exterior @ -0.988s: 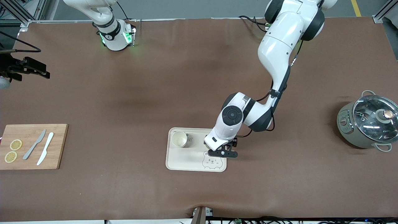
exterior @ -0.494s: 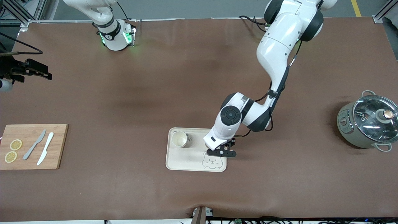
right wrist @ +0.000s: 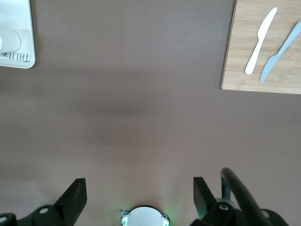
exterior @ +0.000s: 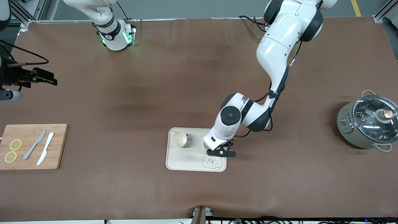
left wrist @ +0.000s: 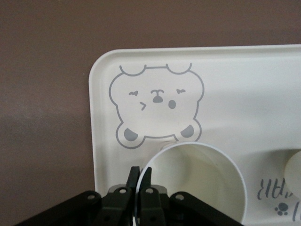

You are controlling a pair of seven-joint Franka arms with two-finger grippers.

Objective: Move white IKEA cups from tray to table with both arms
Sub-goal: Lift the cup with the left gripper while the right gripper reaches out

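The left tool (exterior: 221,152) is down on the bear-printed tray (exterior: 177,163), at the tray's edge toward the left arm's end of the worktop (exterior: 199,93). Its two fingers (left wrist: 139,181) are pinched together on the rim of a white cup (left wrist: 197,181): the left wrist view shows one finger inside the wall and the other outside it. That cup stands upright on the tray just beside the printed bear face (left wrist: 156,106), and in the front view the arm's wrist hides nearly all of it.

The second white cup (exterior: 179,139) stands upright on the same tray, toward the right arm's end, beside some small grey lettering (exterior: 189,137). The two cups are near each other but apart.

The right tool (right wrist: 138,195) hangs over bare worktop near the right arm's end, with its fingers spread wide and nothing between them; this arm is moving further in over the worktop.

A wooden cutting board (exterior: 59,146) lies at that end, carrying two lemon slices (exterior: 13,150), a grey knife (exterior: 34,144) and a white knife (exterior: 45,148). A grey-green pot with a glass lid (exterior: 367,123) sits at the left arm's end
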